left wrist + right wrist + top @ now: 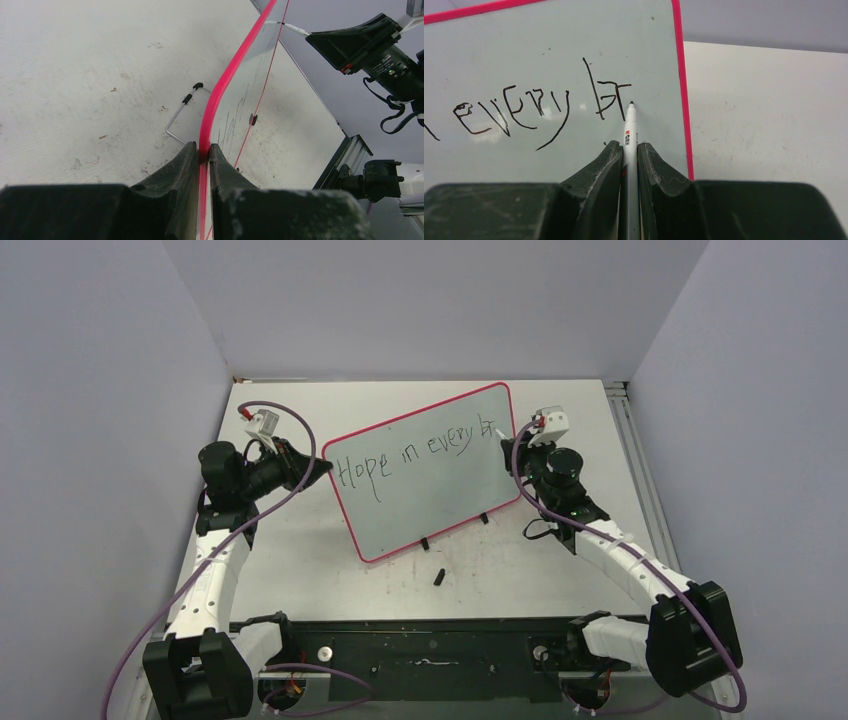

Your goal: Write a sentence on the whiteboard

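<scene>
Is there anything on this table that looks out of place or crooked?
Yes. A small black piece, perhaps a pen cap, lies loose on the table in front of the whiteboard. The whiteboard stands askew to the table edges, and the sentence reaches near its right rim, leaving little room.

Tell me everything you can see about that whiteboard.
The whiteboard is a rounded rectangle, pale and glossy, with a thin pink-red rim. It stands propped on small black feet and a wire prop on the table. Black handwriting reads "Hope in every br". The left gripper pinches its left edge; a pen in the right gripper has its tip at the surface.
</scene>
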